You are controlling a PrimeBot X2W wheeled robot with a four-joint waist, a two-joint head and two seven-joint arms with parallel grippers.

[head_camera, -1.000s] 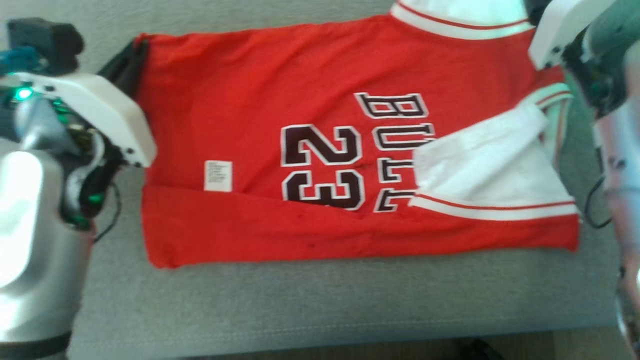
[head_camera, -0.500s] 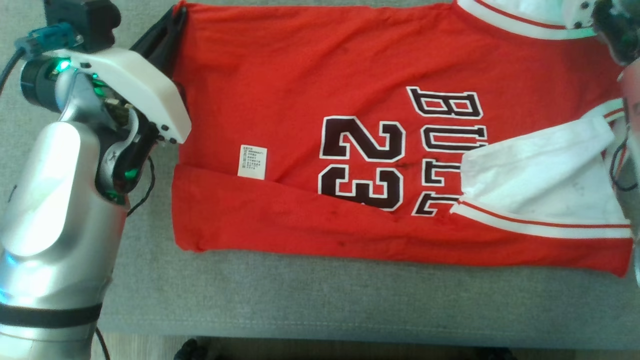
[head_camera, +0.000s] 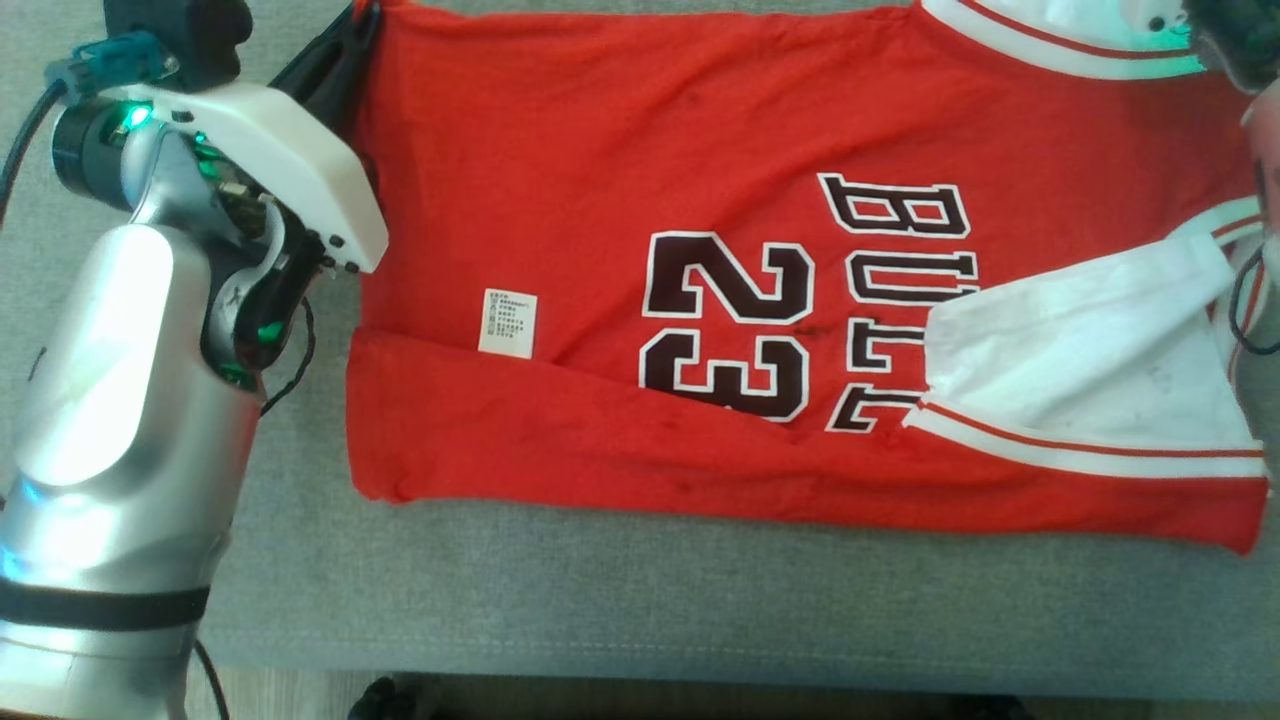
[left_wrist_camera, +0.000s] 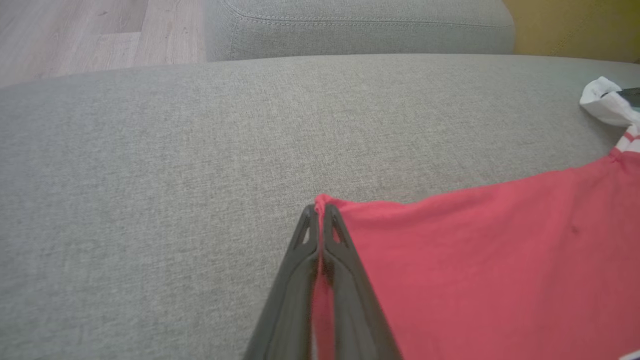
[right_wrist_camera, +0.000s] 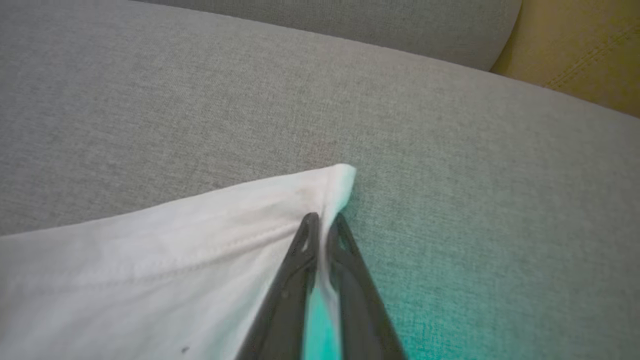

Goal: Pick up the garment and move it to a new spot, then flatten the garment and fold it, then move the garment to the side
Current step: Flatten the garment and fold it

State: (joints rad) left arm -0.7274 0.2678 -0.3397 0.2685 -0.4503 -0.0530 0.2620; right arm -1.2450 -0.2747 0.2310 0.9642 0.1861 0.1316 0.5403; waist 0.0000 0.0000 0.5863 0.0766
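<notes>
The garment point(head_camera: 620, 150) is a red jersey with a black "23", white trim and a white sleeve point(head_camera: 1080, 345), spread across the grey cushion with its near edge folded over. At the jersey's far left corner, my left gripper point(head_camera: 355, 25) is shut on the red hem. In the left wrist view the left gripper point(left_wrist_camera: 319, 212) pinches the red corner point(left_wrist_camera: 450, 250) between its dark fingers. In the right wrist view my right gripper point(right_wrist_camera: 322, 220) is shut on the garment's white corner point(right_wrist_camera: 200, 225).
The grey cushion point(head_camera: 650, 610) has bare fabric along its near edge. My silver left forearm point(head_camera: 110, 420) stands at the left side. In the left wrist view, wooden floor point(left_wrist_camera: 75, 35) lies beyond the cushion. A yellow surface point(right_wrist_camera: 575, 45) shows at the right wrist view's far right.
The head camera shifted, so the jersey sits further right in the picture. The right arm has slipped mostly out of the head view's top right corner. The left gripper keeps its hold on the red corner.
</notes>
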